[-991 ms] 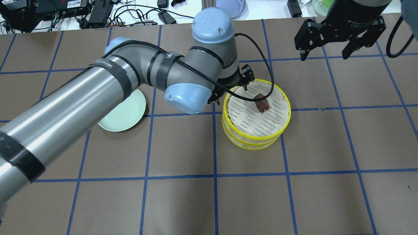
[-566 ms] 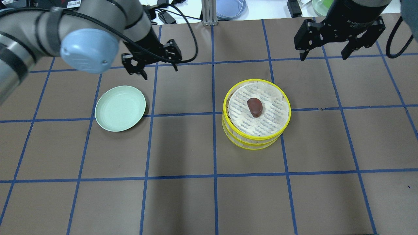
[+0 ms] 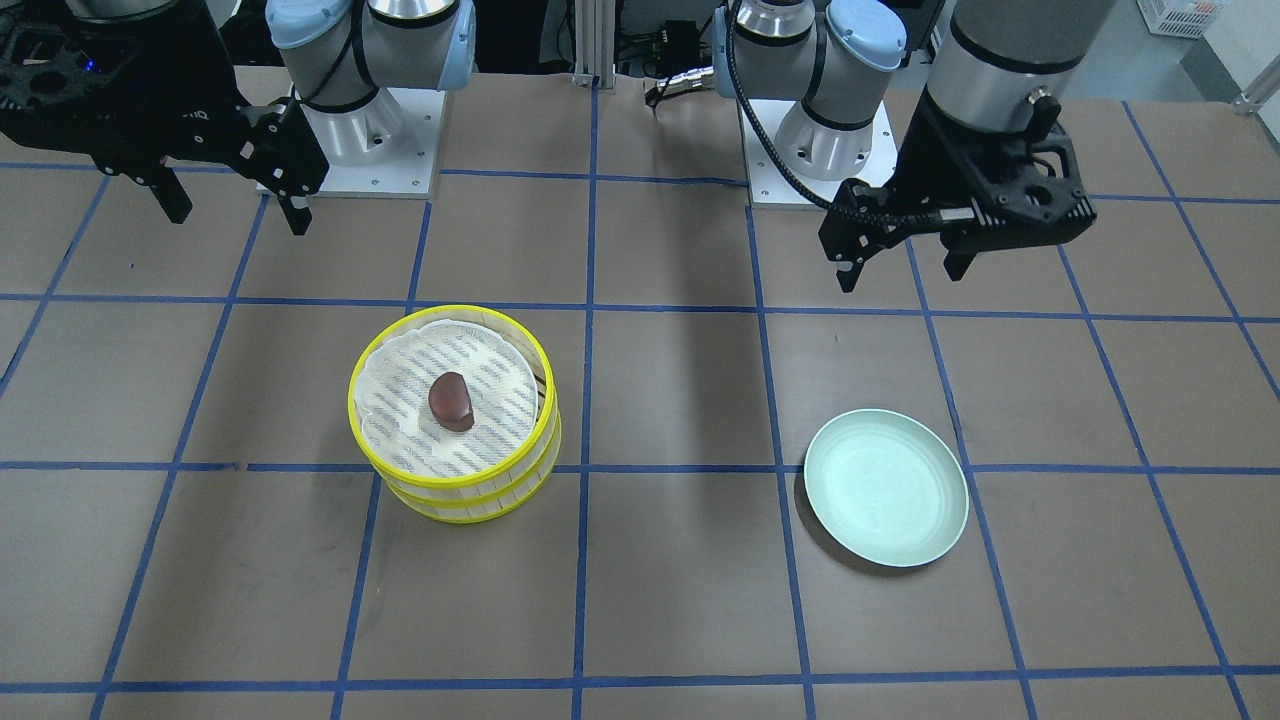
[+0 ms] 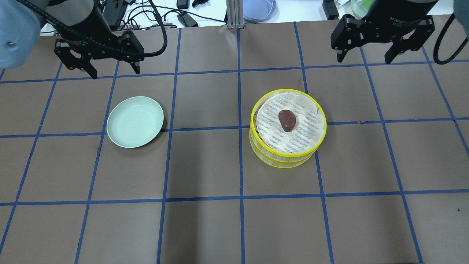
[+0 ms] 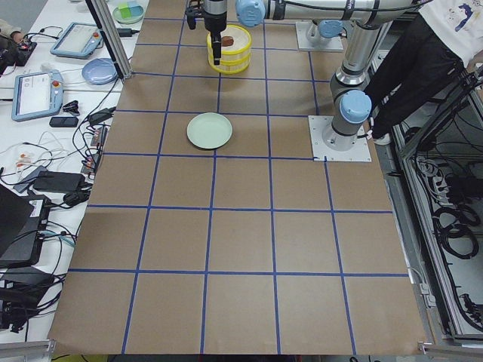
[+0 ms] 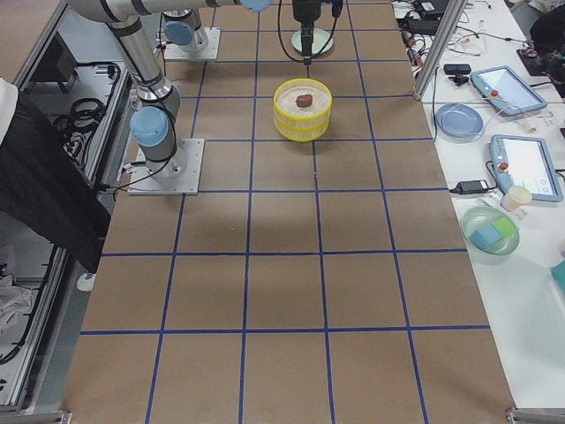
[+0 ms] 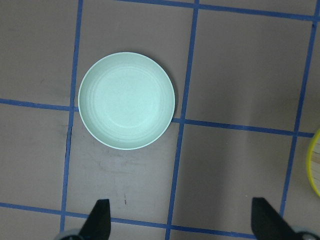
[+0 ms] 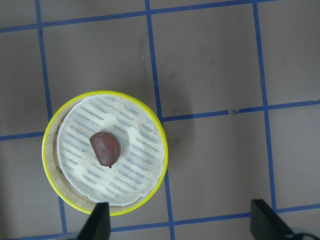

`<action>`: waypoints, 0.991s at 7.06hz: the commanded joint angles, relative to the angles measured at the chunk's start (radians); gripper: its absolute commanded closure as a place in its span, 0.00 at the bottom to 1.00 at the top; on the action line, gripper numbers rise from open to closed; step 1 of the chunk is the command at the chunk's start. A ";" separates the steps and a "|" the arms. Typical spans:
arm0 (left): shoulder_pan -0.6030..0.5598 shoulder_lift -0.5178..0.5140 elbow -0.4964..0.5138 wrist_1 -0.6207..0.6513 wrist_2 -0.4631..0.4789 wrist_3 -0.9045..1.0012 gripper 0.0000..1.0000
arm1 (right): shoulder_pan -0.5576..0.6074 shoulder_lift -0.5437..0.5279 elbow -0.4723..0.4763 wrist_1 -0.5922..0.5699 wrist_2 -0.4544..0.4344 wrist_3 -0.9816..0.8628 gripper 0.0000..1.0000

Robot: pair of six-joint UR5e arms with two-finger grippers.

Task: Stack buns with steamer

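A dark reddish-brown bun point(image 4: 287, 120) lies on the white liner of the upper yellow steamer tray point(image 4: 287, 154), which sits on a second tray. It also shows in the front view point(image 3: 451, 400) and right wrist view point(image 8: 105, 148). The cream-white bun is hidden. The pale green plate point(image 4: 135, 121) holds nothing; it also shows in the left wrist view point(image 7: 126, 100). My left gripper point(image 4: 113, 71) is open and empty, high behind the plate. My right gripper point(image 4: 366, 57) is open and empty, high behind the steamer.
Blue tape lines grid the brown table. Cables, tablets and a blue plate point(image 4: 258, 9) lie beyond the far edge. A bowl with sponges point(image 6: 488, 231) sits on the side bench. A person point(image 5: 423, 60) stands by the robot bases.
My left arm has drawn back from the steamer to the left, over behind the plate, leaving the brown bun on the liner. The right arm has barely moved.
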 commanded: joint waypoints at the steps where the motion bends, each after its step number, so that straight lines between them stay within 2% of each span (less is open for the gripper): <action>1: -0.003 0.044 0.005 -0.028 -0.041 0.001 0.00 | 0.000 0.000 -0.001 0.004 -0.011 0.007 0.00; 7: -0.029 0.026 0.003 -0.012 -0.032 0.004 0.00 | 0.000 0.003 -0.001 -0.004 -0.012 0.007 0.00</action>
